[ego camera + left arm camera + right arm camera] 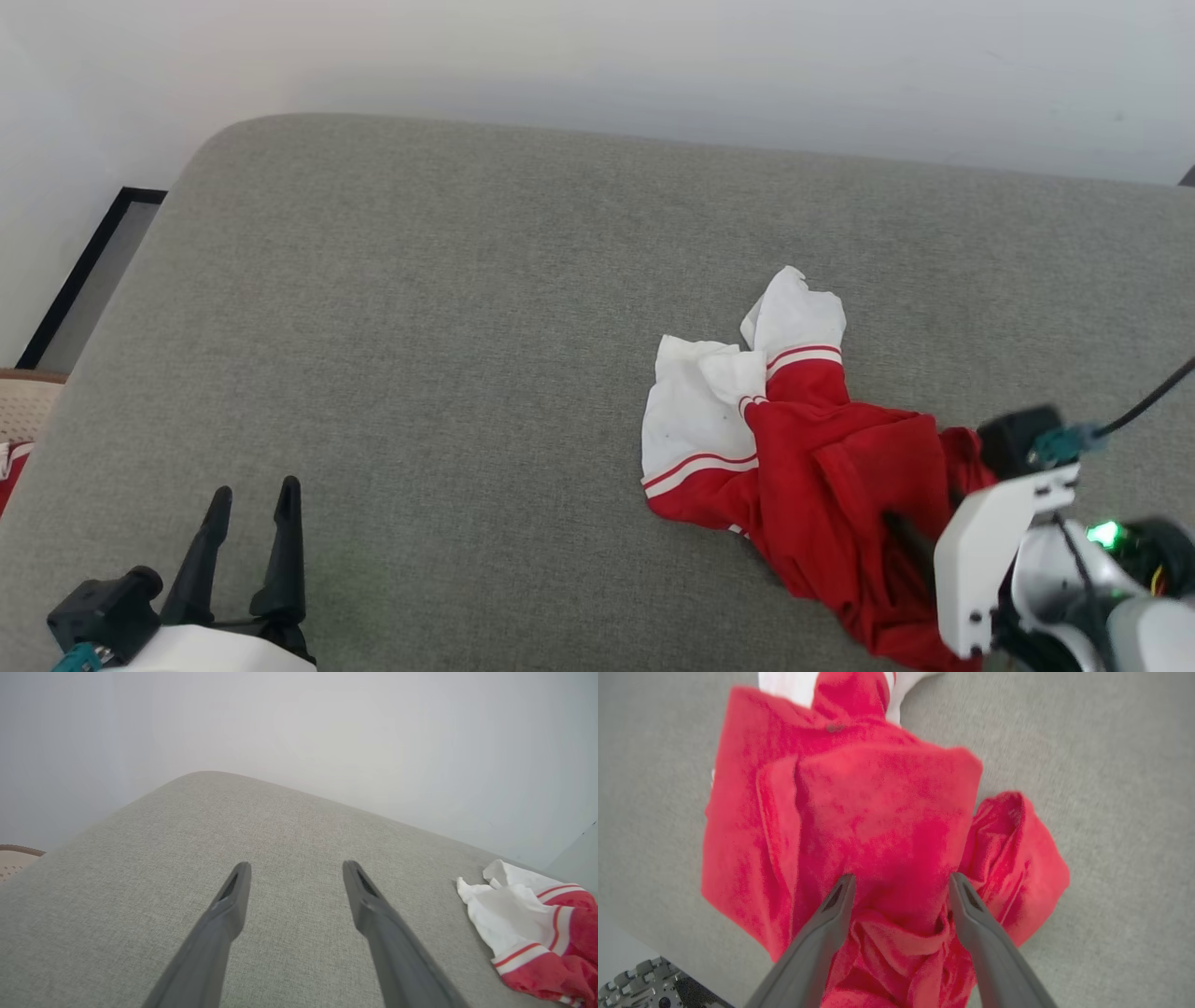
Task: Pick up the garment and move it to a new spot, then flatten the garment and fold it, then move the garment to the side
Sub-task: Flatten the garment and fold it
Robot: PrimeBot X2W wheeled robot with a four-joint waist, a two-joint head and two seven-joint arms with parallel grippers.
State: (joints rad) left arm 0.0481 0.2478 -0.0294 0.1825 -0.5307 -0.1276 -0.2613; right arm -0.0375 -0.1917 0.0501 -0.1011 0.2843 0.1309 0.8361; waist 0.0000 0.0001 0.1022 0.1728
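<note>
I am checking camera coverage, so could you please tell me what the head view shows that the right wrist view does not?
The head view adds the left gripper, open over bare cushion, and the pale wall behind. The right wrist view adds the right gripper's fingers, spread apart over the garment's crumpled red body. Both share the garment on the grey cushion.

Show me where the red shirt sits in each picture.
Head view: shirt lower right, crumpled on the cushion.
Left wrist view: shirt at the right edge.
Right wrist view: shirt centre, under the open right pincer.
Shared landmark: its white striped sleeve.
</note>
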